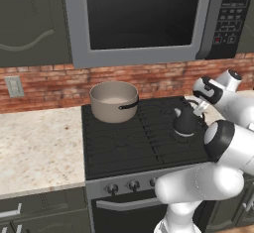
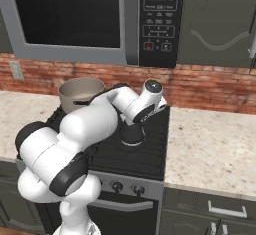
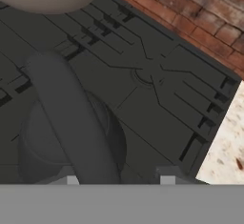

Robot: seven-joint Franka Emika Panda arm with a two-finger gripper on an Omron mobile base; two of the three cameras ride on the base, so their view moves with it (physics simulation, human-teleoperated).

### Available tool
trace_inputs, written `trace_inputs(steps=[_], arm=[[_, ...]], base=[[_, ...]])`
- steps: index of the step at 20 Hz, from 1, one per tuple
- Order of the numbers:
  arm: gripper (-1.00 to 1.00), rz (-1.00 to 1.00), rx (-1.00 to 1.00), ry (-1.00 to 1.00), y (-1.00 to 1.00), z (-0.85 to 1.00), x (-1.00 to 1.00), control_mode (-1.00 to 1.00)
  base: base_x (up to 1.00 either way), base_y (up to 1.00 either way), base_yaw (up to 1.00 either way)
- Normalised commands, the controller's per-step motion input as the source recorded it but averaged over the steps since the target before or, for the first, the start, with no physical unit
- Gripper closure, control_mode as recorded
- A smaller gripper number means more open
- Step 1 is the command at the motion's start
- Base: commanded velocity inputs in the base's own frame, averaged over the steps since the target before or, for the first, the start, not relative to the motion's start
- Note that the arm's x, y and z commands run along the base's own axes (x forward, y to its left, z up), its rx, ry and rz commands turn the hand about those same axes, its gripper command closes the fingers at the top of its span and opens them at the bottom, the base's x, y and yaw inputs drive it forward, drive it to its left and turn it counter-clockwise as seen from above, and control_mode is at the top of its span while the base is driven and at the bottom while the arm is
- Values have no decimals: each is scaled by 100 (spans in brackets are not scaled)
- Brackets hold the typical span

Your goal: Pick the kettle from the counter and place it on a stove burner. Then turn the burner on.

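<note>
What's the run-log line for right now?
stage: kettle placed | small dark rounded kettle: on right side of black cooktop | gripper: just above kettle handle, jaws parted | beige pot: rear-left burner | knobs untouched

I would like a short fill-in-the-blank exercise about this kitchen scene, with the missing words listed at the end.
1. The kettle now stands on the black ____, not on the counter.
2. The pot sits on the rear ____ burner as seen in the left base view.
3. The wall behind the stove is made of red ____.
4. Above the stove hangs a ____ with a green clock display.

Missing words: cooktop; left; brick; microwave
</note>
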Motion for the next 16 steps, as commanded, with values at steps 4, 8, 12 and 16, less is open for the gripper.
trace_inputs(steps=[4,8,12,16], arm=[[-100,0,0,-10,0,11,-24,-100],[-100,0,0,-13,4,33,-26,-100],[-100,0,0,-11,15,65,-9,-100],[-100,-2,0,-5,11,81,-3,-100]], base=[[0,0,0],[0,0,0],[0,0,0],[0,0,0]])
